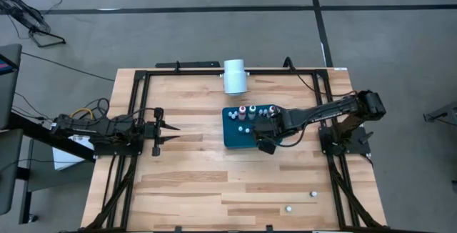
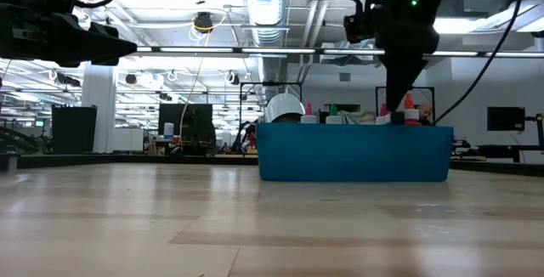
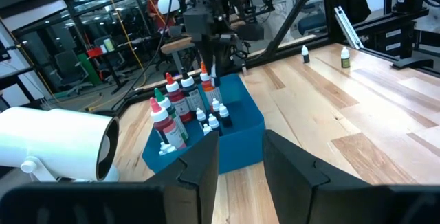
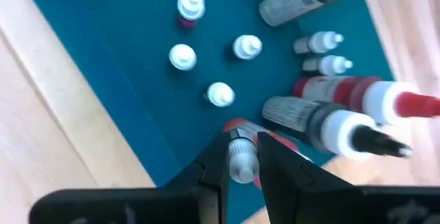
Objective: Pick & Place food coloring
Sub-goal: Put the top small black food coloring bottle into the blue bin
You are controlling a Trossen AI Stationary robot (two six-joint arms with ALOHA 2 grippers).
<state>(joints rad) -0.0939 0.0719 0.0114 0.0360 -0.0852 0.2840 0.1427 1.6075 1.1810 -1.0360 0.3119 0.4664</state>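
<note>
Left gripper (image 1: 171, 134) hangs over bare wood planks at the left, dark fingers spread apart, nothing between them. Far centre lies a smooth white cylinder (image 1: 234, 76) on its side. In front of it, the teal tray (image 1: 235, 139) carries the food coloring (image 1: 251, 113): small white-capped bottles, labels unreadable. Right gripper (image 4: 240, 157) sits low over the tray, fingers pinched narrow around one white cap. Two more bottles (image 1: 300, 200) stand near right.

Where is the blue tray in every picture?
High view: the blue tray lies mid-table, under the right gripper.
Low view: centre-right, side wall showing.
Left wrist view: centre, holding bottles.
Right wrist view: fills the picture.
Shared landmark: the white cylinder, beside the tray.
</note>
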